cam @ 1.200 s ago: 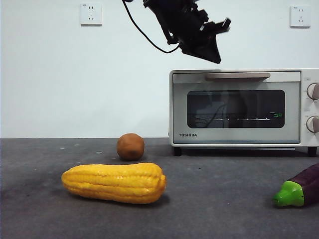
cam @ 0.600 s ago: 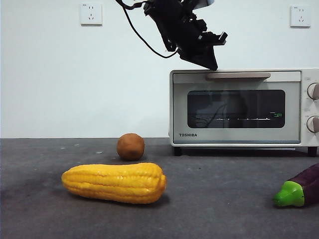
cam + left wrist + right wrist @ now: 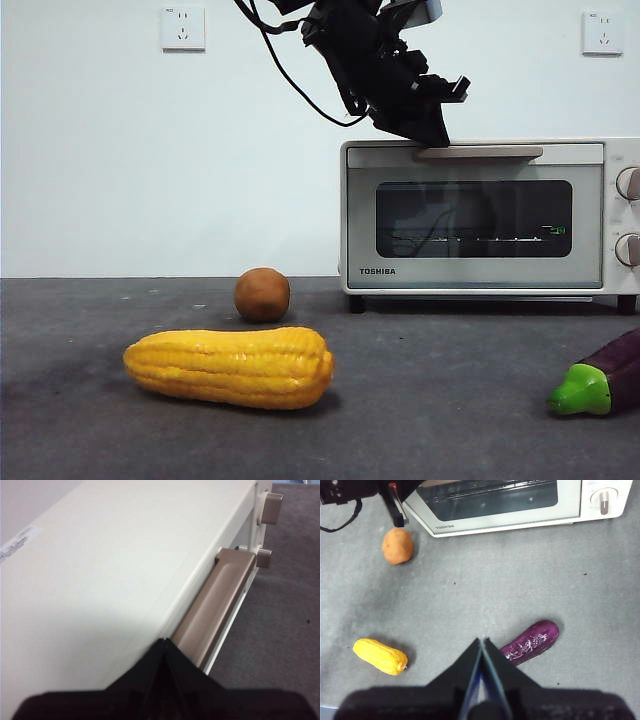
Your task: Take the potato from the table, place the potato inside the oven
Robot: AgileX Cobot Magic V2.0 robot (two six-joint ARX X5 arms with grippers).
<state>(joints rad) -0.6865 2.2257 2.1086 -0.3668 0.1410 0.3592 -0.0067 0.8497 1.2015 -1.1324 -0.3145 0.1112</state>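
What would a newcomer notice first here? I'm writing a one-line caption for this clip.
The big dark left gripper, jaws shut, hangs right at the beige handle on the top front edge of the cream oven, whose door is closed. Below it, the yellow corn cob lies nearest the front camera on the grey table, with the small brown potato behind it, untouched. The purple eggplant lies at the front view's right edge.

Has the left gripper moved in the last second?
Yes. The left gripper has dropped from clear above the oven to its top edge, jaws shut at the left end of the handle.
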